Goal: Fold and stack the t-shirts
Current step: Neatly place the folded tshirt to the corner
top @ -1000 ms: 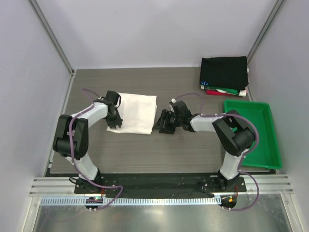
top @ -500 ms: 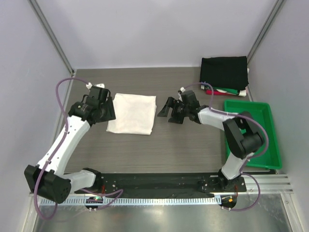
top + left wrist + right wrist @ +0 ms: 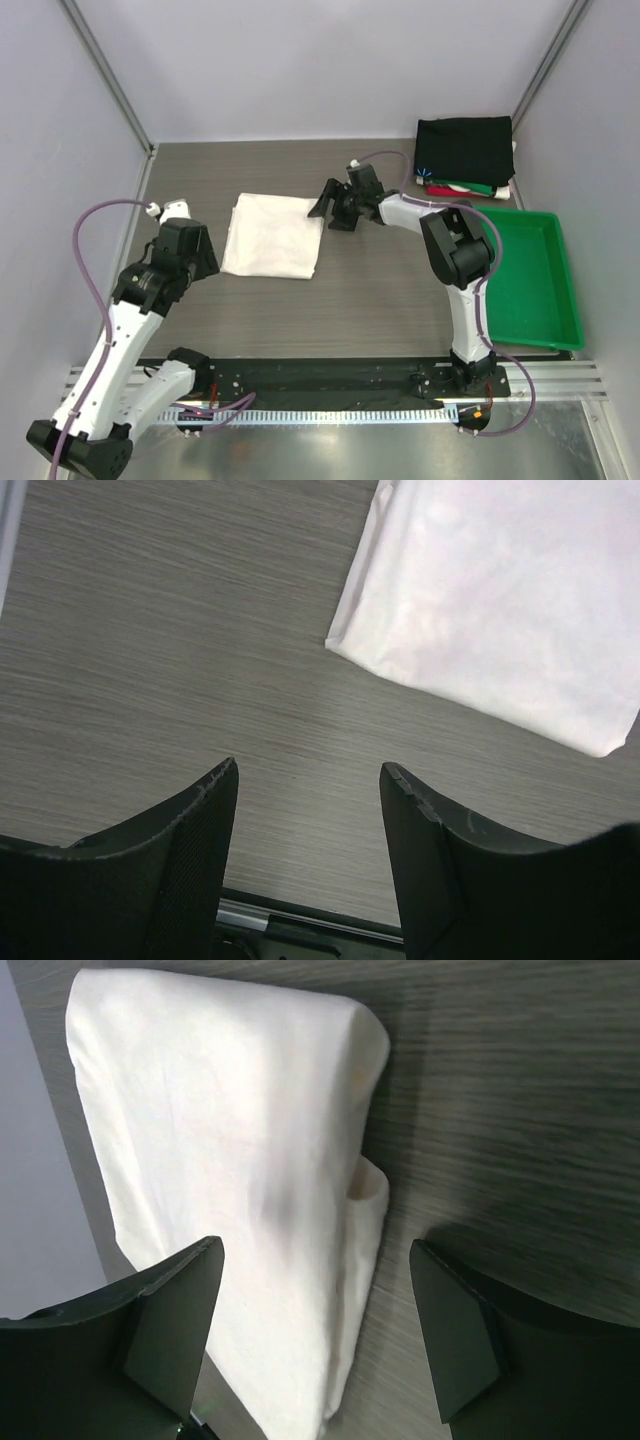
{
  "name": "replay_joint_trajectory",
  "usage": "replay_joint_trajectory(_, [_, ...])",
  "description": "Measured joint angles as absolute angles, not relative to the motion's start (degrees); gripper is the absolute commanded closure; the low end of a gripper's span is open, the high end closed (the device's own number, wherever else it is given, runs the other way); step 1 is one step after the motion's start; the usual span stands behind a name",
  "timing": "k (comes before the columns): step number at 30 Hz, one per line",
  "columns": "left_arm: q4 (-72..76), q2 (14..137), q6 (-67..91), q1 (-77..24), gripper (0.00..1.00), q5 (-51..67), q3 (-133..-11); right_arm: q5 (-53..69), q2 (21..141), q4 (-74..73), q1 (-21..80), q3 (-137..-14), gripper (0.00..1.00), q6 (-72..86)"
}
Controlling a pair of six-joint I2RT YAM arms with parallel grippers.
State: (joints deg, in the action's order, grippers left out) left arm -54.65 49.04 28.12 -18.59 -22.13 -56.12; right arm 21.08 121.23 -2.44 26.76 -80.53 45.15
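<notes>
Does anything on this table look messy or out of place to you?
Nothing serious. The folded white t-shirt lies flat but a little crooked to the table edge, and an under-layer pokes out past its fold on one side. In the far right corner, coloured edges stick out beneath the black t-shirt on top of the stack.

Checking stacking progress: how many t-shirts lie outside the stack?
1: the white t-shirt, folded, mid-table. The stack, black t-shirt on top, sits far right, its lower layers mostly hidden.

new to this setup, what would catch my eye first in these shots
A folded white cloth t-shirt lies mid-table between the open, empty left gripper and right gripper. A stack of folded tees topped by black sits far right, beyond a green plastic tray.
</notes>
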Motion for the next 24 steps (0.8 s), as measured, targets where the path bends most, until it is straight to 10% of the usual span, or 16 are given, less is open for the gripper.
replay_joint_trajectory(8, [-53.84,42.37,29.67,-18.59,0.37,-23.97,-54.28,20.58,125.27,-0.43,30.37,-84.71,0.36,46.94])
replay_joint_trajectory(15, [-53.69,39.77,29.76,-18.61,0.37,-24.45,-53.41,23.66,125.86,10.04,30.28,-78.0,0.98,51.7])
replay_joint_trajectory(24, [-53.49,38.61,29.85,-18.59,0.37,-24.71,-53.3,27.14,124.29,4.73,26.76,-79.07,0.99,45.65])
